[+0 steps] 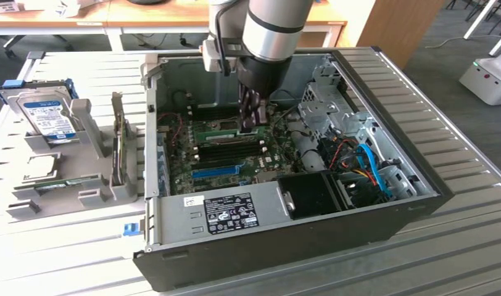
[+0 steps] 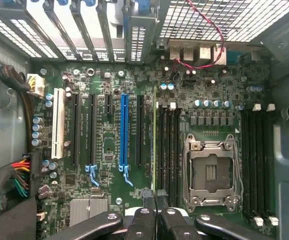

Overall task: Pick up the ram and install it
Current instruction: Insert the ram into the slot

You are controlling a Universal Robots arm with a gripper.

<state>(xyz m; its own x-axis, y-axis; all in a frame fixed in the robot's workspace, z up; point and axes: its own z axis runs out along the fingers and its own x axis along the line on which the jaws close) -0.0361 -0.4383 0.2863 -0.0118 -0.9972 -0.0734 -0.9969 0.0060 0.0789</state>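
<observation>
Furthest toward the exterior view's left, a blue-labelled hard drive [image 1: 49,117] stands in a grey rack [image 1: 94,132] on the slatted bench [image 1: 61,246]. Next comes the open computer case [image 1: 316,234], with the arm reaching down into it. Inside, the ram [image 1: 220,131] stands on edge along the bank of black memory slots, near the empty processor socket [image 2: 209,172]; whether it is seated I cannot tell. The claw [image 1: 250,125] is pinched together on one end of the ram, its fingers [image 2: 145,200] against either face.
</observation>
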